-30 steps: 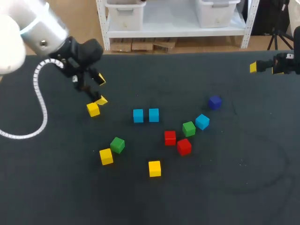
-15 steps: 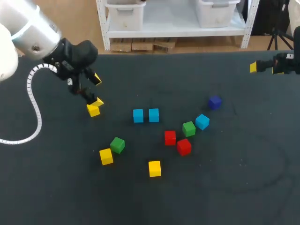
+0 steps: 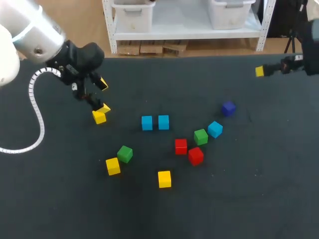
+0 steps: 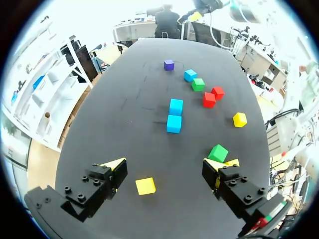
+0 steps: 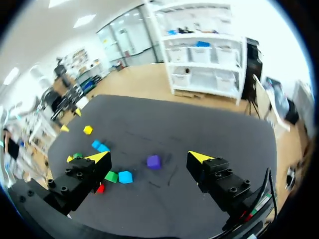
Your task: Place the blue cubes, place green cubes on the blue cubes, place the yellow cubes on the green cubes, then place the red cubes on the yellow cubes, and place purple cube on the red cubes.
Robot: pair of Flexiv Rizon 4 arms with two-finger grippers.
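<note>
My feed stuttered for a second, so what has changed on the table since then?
The left gripper drew back slightly toward its own side and is open by the yellow cube. The right gripper edged inward toward the middle, open and empty. That yellow cube and all the others kept their places; nothing was grasped or released.

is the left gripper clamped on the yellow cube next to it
No, the left gripper is open, and the yellow cube lies on the table well below its fingers, touching neither.

R gripper (image 5: 149, 157) fingers spread wide, empty; purple cube (image 5: 153, 162) ahead on dark table (image 5: 209, 129); blue cube (image 5: 125, 177) & green cube (image 5: 111, 176) side by side nearby.
</note>
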